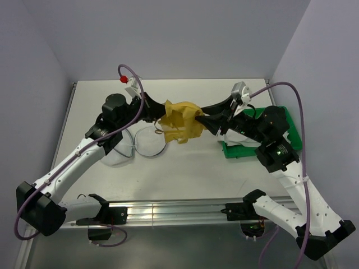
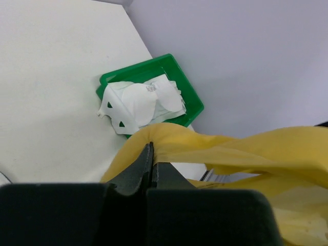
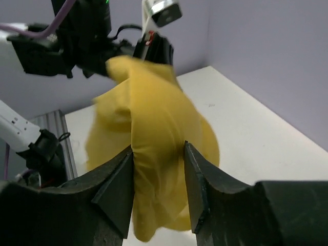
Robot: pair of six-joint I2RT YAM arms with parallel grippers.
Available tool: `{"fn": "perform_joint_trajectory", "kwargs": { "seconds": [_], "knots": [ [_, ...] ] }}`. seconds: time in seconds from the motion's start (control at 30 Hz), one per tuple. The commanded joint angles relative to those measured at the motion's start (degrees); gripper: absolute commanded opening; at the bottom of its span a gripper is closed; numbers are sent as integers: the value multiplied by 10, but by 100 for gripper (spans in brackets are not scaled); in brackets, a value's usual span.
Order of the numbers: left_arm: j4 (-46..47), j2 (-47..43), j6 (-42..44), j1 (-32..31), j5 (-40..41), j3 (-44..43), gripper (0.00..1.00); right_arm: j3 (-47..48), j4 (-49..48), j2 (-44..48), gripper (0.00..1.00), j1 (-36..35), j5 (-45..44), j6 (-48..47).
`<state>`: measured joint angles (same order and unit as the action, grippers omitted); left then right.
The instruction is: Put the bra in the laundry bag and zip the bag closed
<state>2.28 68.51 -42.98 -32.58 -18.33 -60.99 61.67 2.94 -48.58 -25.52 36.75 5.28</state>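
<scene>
The yellow bra hangs in the air above the middle of the table, stretched between both arms. My left gripper is shut on its left edge; the left wrist view shows the fabric pinched at the tips of the left gripper. My right gripper is at the bra's right side. In the right wrist view the right gripper has its jaws apart, with a fold of the bra hanging between them. The laundry bag, translucent white mesh with hoop rims, lies on the table below the bra and under the left arm.
A green tray holding white cloth sits at the table's right, under the right arm; it also appears in the left wrist view as the green tray with white cloth. Walls close in the table at the back and both sides.
</scene>
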Motion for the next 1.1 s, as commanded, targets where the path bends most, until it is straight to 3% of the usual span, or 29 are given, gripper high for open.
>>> {"fn": "perform_joint_trajectory", "kwargs": {
  "seconds": [0.0,0.07,0.2,0.3,0.4,0.63,0.87,1.07],
  "knots": [
    [8,4,-32,19,-23,-29,0,-27,-16,1,49,-38,-56,-17],
    [1,3,-34,24,-17,-35,0,-45,-26,6,53,-48,-54,0],
    [-7,-7,-31,37,-7,-40,0,-94,-52,42,77,-50,-77,21],
    [-8,-16,-30,42,-3,-39,0,-89,-44,52,88,-50,-82,32],
    [7,-27,-29,43,-7,-32,0,-73,-34,38,93,-50,-88,30],
    [89,-40,-40,43,-94,4,0,-37,-14,2,98,-39,-113,6],
    [84,-46,-58,43,-111,4,0,55,38,-89,99,-21,-4,-36],
    [82,-41,-88,43,-139,0,0,44,49,-107,100,-21,90,-94]
  ]
}}
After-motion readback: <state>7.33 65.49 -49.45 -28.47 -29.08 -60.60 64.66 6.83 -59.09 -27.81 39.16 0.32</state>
